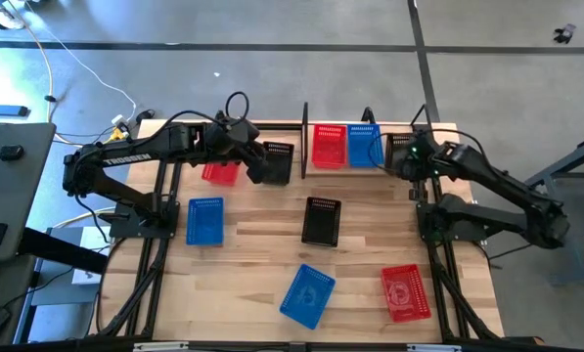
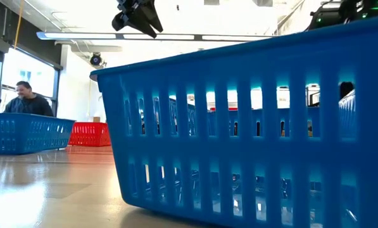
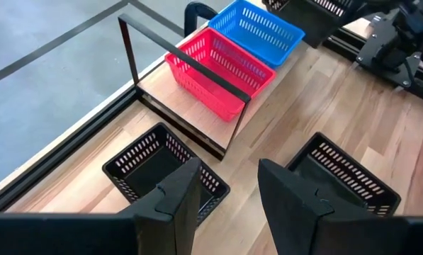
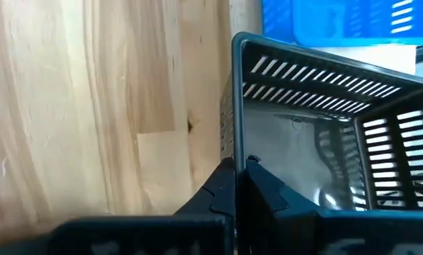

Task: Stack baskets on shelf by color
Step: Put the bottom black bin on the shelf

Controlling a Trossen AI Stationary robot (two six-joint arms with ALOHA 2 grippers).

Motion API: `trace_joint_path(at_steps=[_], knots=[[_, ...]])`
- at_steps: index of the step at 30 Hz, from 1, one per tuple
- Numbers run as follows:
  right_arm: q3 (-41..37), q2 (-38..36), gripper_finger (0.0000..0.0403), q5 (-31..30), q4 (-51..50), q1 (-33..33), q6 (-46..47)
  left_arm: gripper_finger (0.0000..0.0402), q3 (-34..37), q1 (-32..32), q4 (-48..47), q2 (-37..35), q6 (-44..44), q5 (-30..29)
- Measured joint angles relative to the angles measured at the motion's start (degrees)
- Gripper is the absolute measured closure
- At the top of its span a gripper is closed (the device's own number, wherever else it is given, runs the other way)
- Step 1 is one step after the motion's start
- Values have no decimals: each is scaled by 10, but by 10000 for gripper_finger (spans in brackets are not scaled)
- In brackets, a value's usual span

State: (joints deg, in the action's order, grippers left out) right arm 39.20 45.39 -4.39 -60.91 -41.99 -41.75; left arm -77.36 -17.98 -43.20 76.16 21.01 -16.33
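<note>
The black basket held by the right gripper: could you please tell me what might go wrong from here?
1. The right gripper pinches only one wall of the black basket, so the basket may tilt or slip.
2. The blue basket lies close beside it and could get nudged.
3. The open left gripper hovers over a second black basket near the shelf frame, which a lift might catch.
</note>
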Motion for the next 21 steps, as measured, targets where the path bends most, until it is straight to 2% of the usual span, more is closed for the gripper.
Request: trace_joint_path(at_steps=[8,12,21], knots=[[0,19,402,-1,8,-20,-6,270,0,0,0,0,0,22],[0,19,402,-20,19,-20,-8,270,0,0,0,0,2,22],[0,19,401,-16,21,-20,-38,270,0,0,0,0,14,23]])
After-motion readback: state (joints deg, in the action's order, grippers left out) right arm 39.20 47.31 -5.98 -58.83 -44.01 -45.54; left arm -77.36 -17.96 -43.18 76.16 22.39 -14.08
